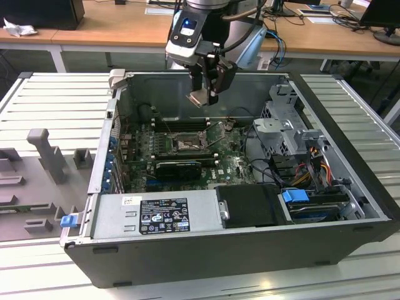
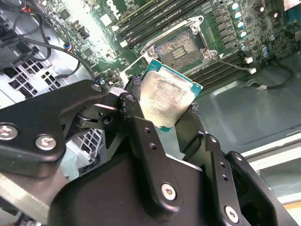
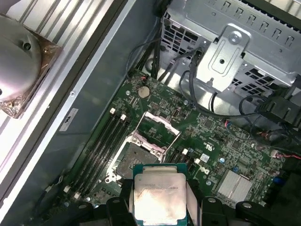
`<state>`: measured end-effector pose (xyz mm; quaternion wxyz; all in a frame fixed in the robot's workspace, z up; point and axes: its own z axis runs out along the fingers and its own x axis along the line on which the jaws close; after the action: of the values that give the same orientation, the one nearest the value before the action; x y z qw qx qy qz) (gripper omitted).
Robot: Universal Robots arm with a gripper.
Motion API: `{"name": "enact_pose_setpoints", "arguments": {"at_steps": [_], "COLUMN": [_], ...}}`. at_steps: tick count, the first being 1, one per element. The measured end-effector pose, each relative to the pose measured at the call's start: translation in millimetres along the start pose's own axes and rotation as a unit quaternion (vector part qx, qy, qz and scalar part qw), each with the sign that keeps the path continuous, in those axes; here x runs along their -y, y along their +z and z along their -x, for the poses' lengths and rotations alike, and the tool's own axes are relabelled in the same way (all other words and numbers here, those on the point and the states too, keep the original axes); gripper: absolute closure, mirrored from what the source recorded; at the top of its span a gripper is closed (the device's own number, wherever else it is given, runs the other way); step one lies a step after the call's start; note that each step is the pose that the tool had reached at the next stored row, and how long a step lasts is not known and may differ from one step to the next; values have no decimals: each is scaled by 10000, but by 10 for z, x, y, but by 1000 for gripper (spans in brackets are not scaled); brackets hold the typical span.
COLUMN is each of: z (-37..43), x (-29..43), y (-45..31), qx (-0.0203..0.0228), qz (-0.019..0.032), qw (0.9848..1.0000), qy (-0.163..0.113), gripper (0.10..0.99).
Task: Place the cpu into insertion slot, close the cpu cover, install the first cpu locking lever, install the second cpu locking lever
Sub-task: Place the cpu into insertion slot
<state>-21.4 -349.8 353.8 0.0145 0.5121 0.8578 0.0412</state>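
Hovering over the open computer case (image 1: 219,253), the end effector (image 1: 204,94) pinches the cpu (image 2: 167,96) between its fingers, well above the bare insertion slot (image 3: 133,157), whose cpu cover (image 3: 157,125) stands raised on the green motherboard (image 3: 211,136).

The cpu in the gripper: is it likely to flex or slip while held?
Probably stiff: the cpu looks like a flat metal-topped plate. It could slip, since the gripper pinches only its thin edges. Likely light, being so thin.
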Motion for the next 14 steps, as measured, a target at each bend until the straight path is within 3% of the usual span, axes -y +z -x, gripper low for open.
{"name": "enact_pose_setpoints", "arguments": {"at_steps": [3, 8, 11, 14], "z": [0, 0, 0, 1], "x": [0, 2, 3, 4], "y": [4, 19, 30, 45], "qx": [19, 61, 84, 112], "qz": [4, 11, 15, 20], "qw": [9997, 9976, 9954, 9918], "qy": [223, 688, 951, 1272], "gripper": [553, 553, 553, 553]}}
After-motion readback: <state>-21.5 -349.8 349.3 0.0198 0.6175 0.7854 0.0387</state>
